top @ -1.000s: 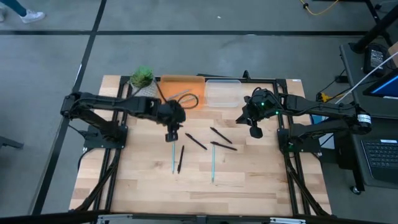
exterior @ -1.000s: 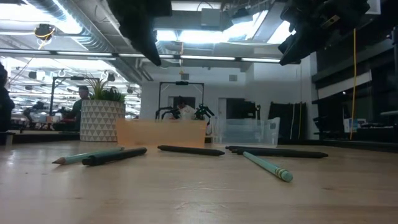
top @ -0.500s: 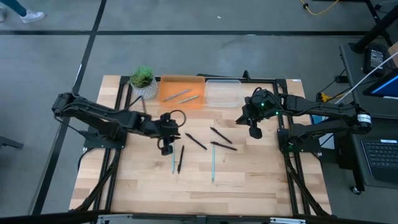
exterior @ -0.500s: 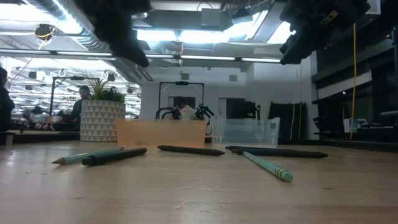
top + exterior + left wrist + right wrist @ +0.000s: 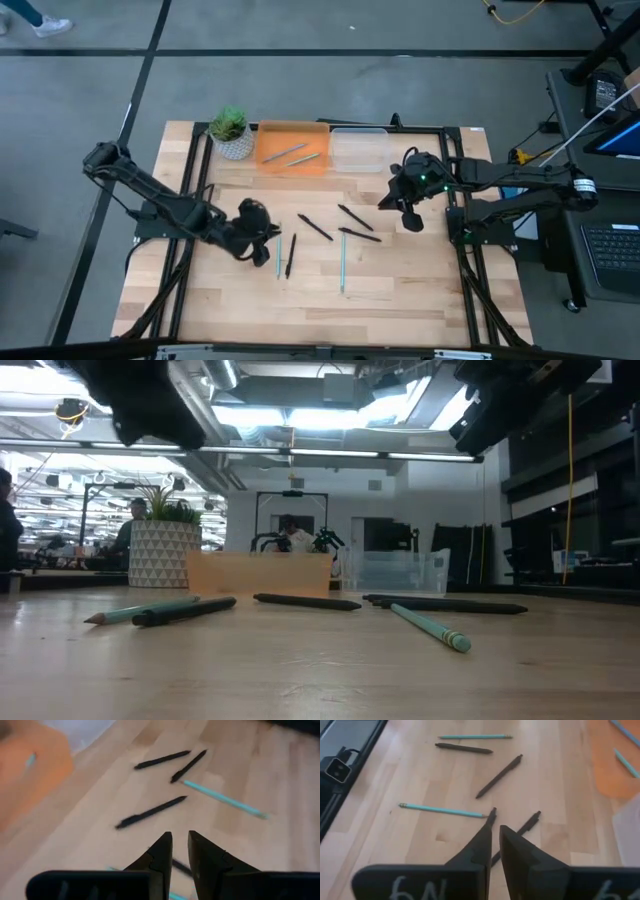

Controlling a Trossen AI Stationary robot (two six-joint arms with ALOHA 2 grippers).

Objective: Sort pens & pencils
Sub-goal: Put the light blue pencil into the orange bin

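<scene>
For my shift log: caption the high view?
Two pencils in the orange tray; left pincer hovers beside loose pens and pencils.

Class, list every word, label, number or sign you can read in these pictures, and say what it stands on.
Nothing reads clearly.
Pale characters on the body of the right end effector, right wrist view: cut off at the picture's edge, unreadable.
Pens and pencils, orange tray: no print visible.

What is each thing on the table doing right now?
Left gripper, hovering over the table, holding nothing.
Right gripper, shut, raised over the table, holding nothing.
Two blue pencils, lying flat on the table.
Four black pens, lying flat on the table.
Orange tray, holding two pencils.
Clear box, nothing seen inside.
</scene>
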